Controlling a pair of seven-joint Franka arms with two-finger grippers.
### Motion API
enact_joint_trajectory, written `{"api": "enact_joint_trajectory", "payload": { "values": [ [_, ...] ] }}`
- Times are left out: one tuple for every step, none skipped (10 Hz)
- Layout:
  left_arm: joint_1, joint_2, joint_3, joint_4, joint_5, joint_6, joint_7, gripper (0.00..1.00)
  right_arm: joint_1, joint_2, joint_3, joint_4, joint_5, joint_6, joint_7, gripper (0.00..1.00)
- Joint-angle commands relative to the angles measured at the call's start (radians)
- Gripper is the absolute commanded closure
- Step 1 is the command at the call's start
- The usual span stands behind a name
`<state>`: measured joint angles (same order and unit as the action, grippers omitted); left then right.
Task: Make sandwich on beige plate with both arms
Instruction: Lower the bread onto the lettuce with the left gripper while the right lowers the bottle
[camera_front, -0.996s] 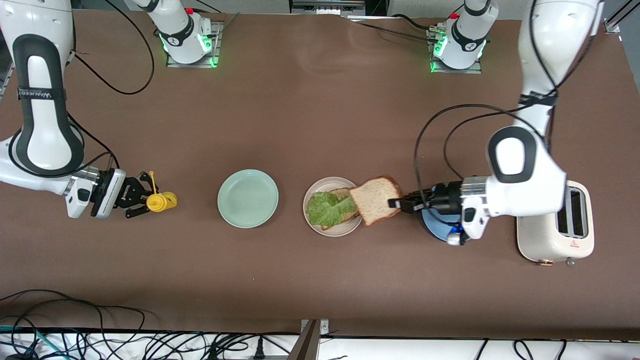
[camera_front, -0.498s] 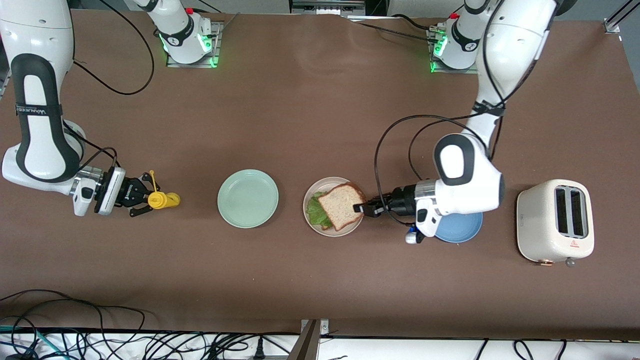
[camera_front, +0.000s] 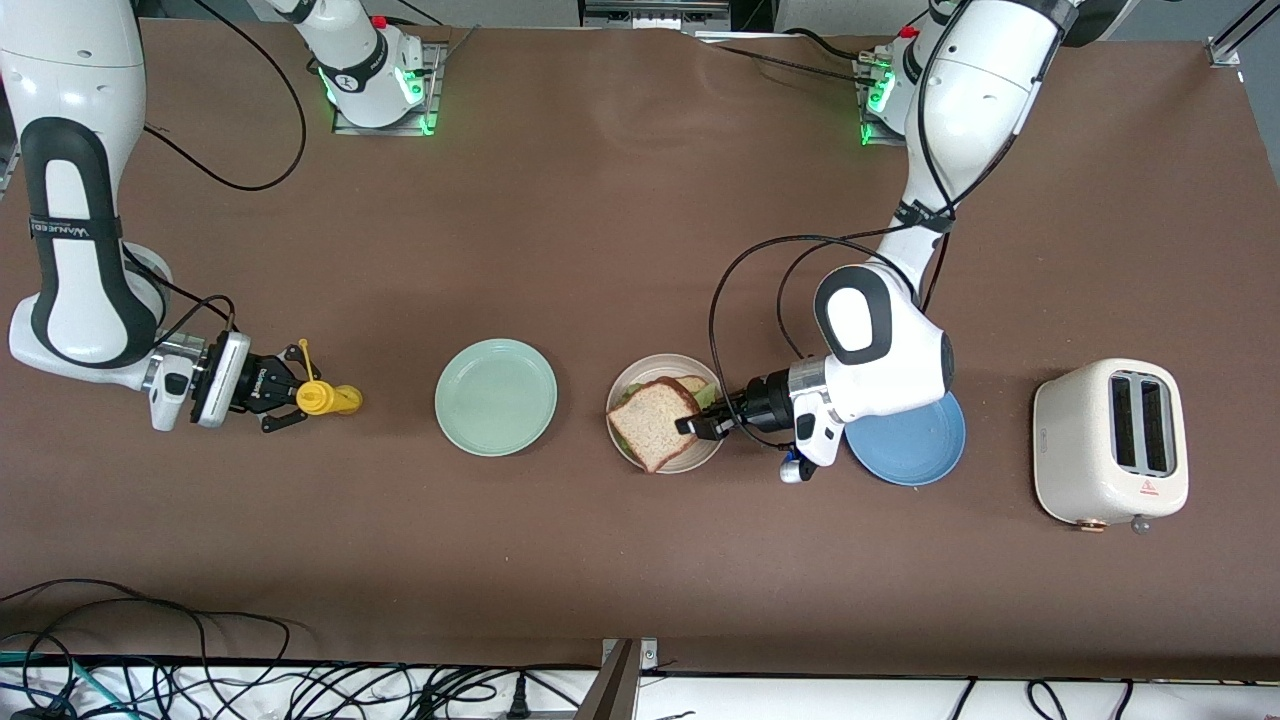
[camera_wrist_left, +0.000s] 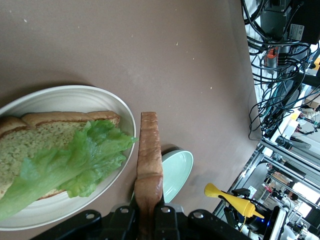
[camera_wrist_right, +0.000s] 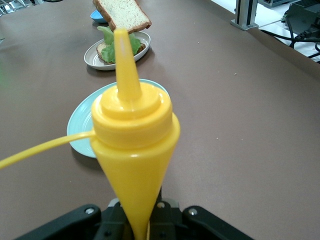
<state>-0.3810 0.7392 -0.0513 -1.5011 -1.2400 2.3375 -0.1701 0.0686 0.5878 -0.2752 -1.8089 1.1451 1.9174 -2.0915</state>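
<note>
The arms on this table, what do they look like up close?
Both arms are glossy white with dark grey joint caps and loose black cables. One bears small dark lettering on a band. The left gripper and right gripper are black, each with two fingers.
</note>
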Motion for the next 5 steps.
{"api": "enact_joint_trajectory", "payload": {
  "values": [
    [-0.009,-0.003,0.002,-0.037,-0.042,0.014,0.069,1.00,-0.027,0.020,0.030,0.000,0.047,-0.017,-0.077,1.00],
    [-0.007,-0.003,-0.013,-0.050,-0.044,0.019,0.099,1.00,-0.033,0.032,0.045,-0.001,0.098,-0.017,-0.134,1.00],
    [-0.007,-0.003,-0.018,-0.065,-0.042,0.038,0.106,1.00,-0.033,0.052,0.050,-0.001,0.151,-0.024,-0.192,1.00],
    [-0.006,-0.003,-0.034,-0.071,-0.042,0.060,0.106,1.00,-0.033,0.069,0.054,-0.003,0.168,-0.061,-0.235,1.00],
    [-0.004,-0.004,-0.036,-0.080,-0.038,0.063,0.107,1.00,-0.036,0.088,0.054,-0.004,0.169,-0.111,-0.240,1.00]
  ]
}}
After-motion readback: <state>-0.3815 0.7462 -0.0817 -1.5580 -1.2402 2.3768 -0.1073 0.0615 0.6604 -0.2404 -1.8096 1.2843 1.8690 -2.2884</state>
